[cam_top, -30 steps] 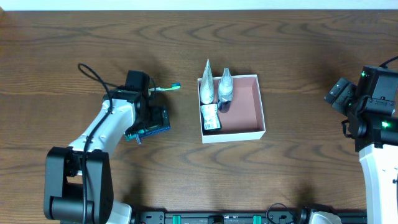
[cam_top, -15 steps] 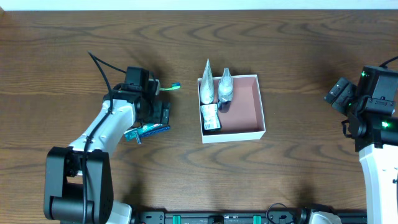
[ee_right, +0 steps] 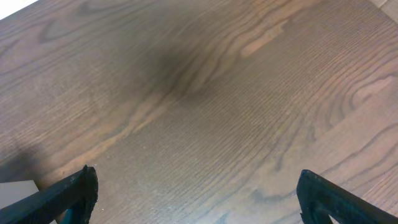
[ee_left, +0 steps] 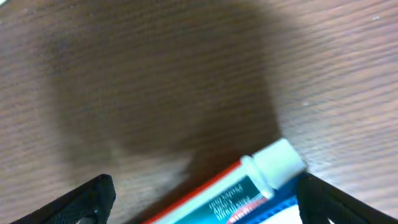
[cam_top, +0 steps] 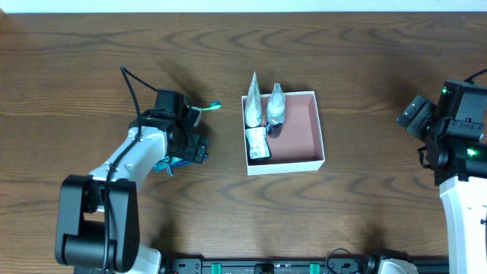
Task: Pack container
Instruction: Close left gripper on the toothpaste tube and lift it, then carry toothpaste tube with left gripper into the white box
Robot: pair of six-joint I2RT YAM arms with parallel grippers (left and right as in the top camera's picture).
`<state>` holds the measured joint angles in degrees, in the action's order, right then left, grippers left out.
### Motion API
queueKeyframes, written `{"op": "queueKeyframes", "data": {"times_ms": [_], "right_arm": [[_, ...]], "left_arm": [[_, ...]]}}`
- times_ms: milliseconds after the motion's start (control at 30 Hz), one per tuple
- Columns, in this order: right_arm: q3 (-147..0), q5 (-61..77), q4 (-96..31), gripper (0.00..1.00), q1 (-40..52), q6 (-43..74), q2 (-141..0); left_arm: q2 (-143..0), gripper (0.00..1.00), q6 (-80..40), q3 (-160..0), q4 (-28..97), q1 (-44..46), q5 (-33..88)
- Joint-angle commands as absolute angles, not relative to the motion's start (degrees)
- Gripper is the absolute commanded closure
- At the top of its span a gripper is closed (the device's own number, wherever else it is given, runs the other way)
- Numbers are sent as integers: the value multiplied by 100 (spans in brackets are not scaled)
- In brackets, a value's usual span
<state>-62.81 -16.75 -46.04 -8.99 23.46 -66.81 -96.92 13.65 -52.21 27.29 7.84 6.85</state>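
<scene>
The left gripper [ee_left: 205, 208], at nine o'clock of the container [cam_top: 322, 133], straddles the toothpaste tube [ee_left: 242, 186] with jaws spread, likely poised to pinch it for packing.

A robotics lab bench, by the look of it: wood-grain desk [cam_top: 342, 61], one robot arm [cam_top: 125, 164] left of the container [cam_top: 300, 129], second arm [cam_top: 460, 190] right of it, mounting rail [cam_top: 266, 267] below.

No wording can be read anywhere. In the left wrist view the toothpaste tube [ee_left: 227, 198] carries a line of print beside its red stripe, too blurred to make out. The packet [cam_top: 257, 144] in the container [cam_top: 320, 129] bears a dark label, too small to read.
</scene>
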Motion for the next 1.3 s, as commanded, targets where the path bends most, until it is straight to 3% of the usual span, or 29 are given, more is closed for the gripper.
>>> {"op": "queueKeyframes", "data": {"times_ms": [0,333,567,833,933,1067,1267], "right_arm": [[-6283,-1756,-4615,1,-947,2355,-6687],[-6283,-1756,-4615,1,-947,2355,-6687],[-6283,-1756,-4615,1,-947,2355,-6687],[-6283,-1756,-4615,1,-947,2355,-6687],[-6283,-1756,-4615,1,-947,2355,-6687],[-6283,-1756,-4615,1,-947,2355,-6687],[-6283,-1756,-4615,1,-945,2355,-6687]], "left_arm": [[-9963,6,1522,-5142,2676,779,478],[-10353,7,1439,-5142,2517,781,-84],[-10350,10,-64,-5142,3085,781,-45],[-10350,10,-523,-5142,3872,781,-3],[-10350,21,-521,-5144,3710,779,-3],[-10350,52,-523,-5144,3387,781,-1],[-10350,72,-523,-5142,2993,781,-3]]}}
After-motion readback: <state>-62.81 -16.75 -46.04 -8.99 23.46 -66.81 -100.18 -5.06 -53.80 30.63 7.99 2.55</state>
